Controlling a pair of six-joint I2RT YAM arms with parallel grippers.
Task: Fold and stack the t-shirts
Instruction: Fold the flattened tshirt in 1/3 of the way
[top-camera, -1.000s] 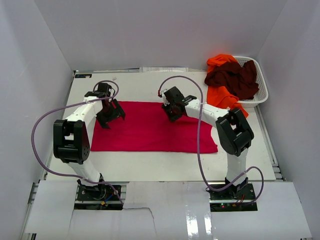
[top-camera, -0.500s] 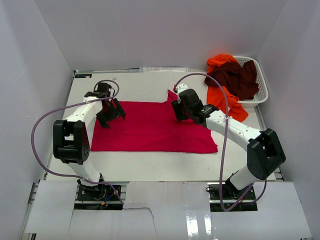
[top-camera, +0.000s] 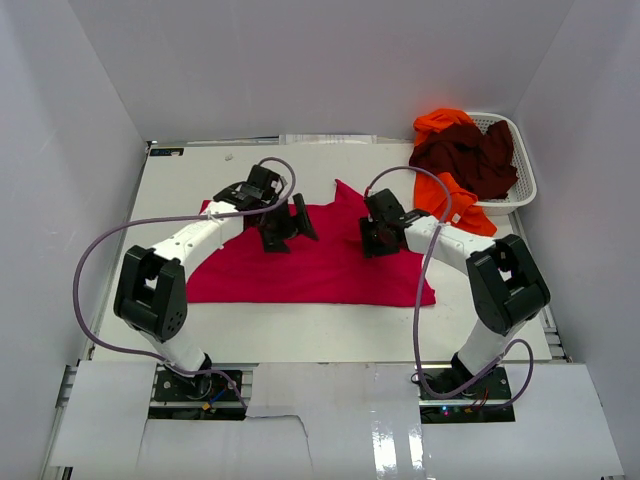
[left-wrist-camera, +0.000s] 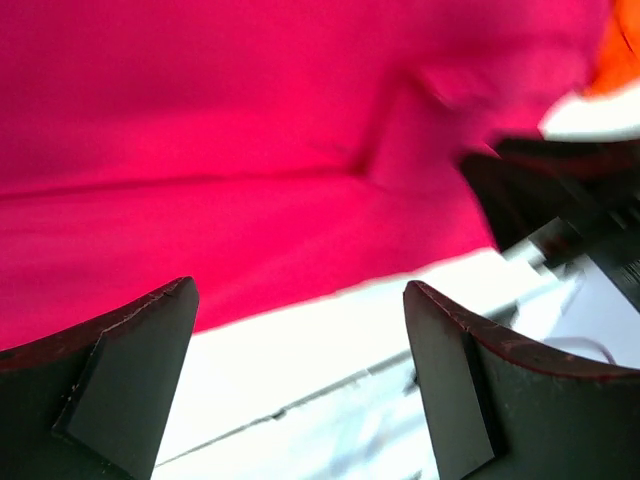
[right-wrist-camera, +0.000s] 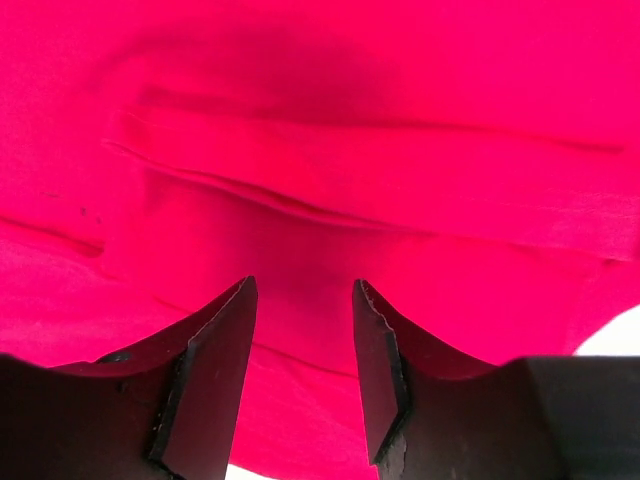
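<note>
Step in hand: folding the first tee. The crimson t-shirt (top-camera: 320, 265) lies spread flat across the middle of the table (top-camera: 300, 338), with one corner peaking toward the far edge between the two arms. Your left gripper (top-camera: 285, 222) hangs over the shirt's far-left part, jaws spread wide and holding nothing; its wrist view shows cloth and bare table beyond the fingers (left-wrist-camera: 130, 360). Your right gripper (top-camera: 378, 238) sits low over the shirt's far-right part, jaws about half apart above a shallow crease, nothing pinched between them as far as the wrist view shows. The orange t-shirt (top-camera: 447, 195) and the dark maroon t-shirt (top-camera: 465, 155) wait heaped in the white mesh basket (top-camera: 522, 195) at the far right, the orange one spilling over its rim. Next move, by my reckoning: drop both grippers onto the far hem, pinch one layer each, and carry it toward you evenly so the fold lands square.
</note>
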